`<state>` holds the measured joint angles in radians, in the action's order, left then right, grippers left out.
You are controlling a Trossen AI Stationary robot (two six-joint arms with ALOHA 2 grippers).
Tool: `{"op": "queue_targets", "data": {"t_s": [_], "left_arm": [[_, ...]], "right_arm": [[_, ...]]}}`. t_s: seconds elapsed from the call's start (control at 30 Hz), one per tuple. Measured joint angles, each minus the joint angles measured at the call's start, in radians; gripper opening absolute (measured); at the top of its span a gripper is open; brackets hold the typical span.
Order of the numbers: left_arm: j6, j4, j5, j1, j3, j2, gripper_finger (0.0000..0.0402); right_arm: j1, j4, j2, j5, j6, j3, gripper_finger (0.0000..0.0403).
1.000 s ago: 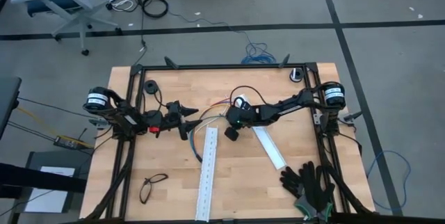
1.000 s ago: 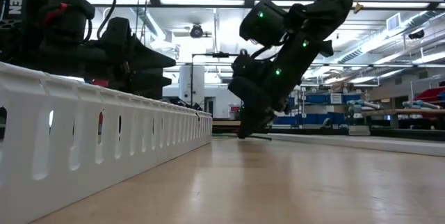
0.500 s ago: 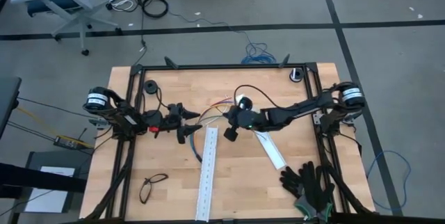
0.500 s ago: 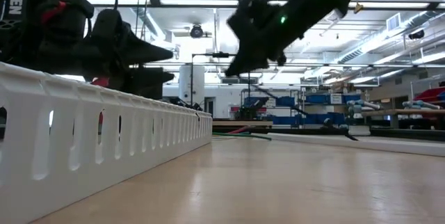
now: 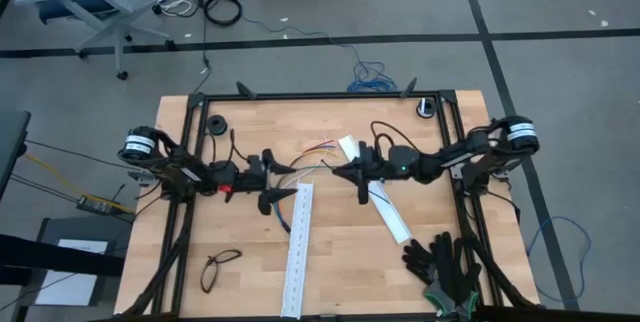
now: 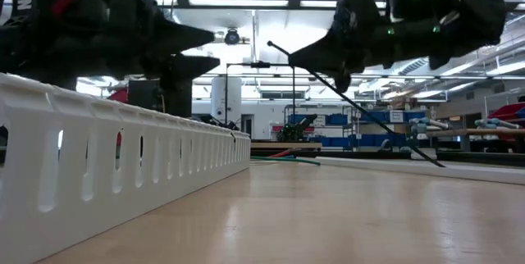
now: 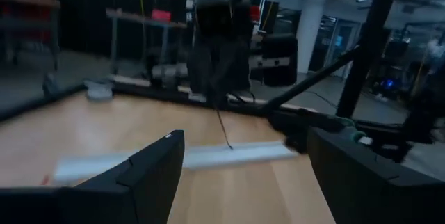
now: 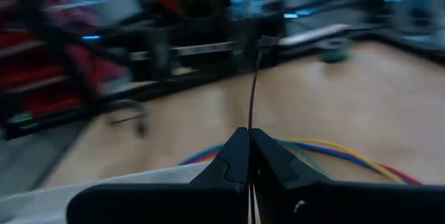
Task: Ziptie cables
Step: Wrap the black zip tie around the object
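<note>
Pinching a thin black ziptie (image 8: 252,106), the right gripper (image 5: 347,170) hangs above the cables (image 5: 312,159); left gripper (image 5: 284,179) gapes empty nearby; that strip, seemingly loosely held, could slip

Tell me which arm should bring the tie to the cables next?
Right, probably. The right pincer is shut on a thin black zip tie and hangs raised just beyond the cables. The left pincer is open and empty beside the white rail.
</note>
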<state>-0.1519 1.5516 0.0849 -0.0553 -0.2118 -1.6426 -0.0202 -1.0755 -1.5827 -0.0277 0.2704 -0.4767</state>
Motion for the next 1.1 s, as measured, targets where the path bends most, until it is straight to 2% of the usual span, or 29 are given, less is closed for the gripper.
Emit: {"op": "queue_targets", "data": {"t_s": [0.1,0.23,0.37,0.47,0.6,0.87,1.1], "left_arm": [[0.087,-0.030,-0.001,0.000,-0.059,0.000,0.0280],[0.149,-0.093,-0.006,0.002,-0.130,0.000,0.0280],[0.151,-0.087,-0.087,0.009,-0.173,0.000,0.0280],[0.152,-0.078,-0.155,0.018,-0.205,0.000,0.0280],[0.154,-0.079,-0.176,0.025,-0.240,0.000,0.0280],[0.173,-0.084,-0.201,0.025,-0.313,0.000,0.0280],[0.170,-0.229,-0.285,0.027,-0.381,0.000,0.0280]], "right_arm": [[-0.043,-0.081,-0.064,-0.177,0.010,-0.038,0.0000],[-0.080,-0.130,-0.121,-0.356,0.010,-0.100,0.0000],[-0.106,-0.148,-0.127,-0.500,0.015,-0.151,0.0000],[-0.123,-0.144,-0.128,-0.570,0.026,-0.182,0.0000],[-0.134,-0.134,-0.128,-0.633,0.044,-0.207,0.0000],[-0.135,-0.135,-0.128,-0.650,0.051,-0.211,0.0000],[-0.133,-0.148,-0.128,-0.684,0.069,-0.211,0.0000]]}}
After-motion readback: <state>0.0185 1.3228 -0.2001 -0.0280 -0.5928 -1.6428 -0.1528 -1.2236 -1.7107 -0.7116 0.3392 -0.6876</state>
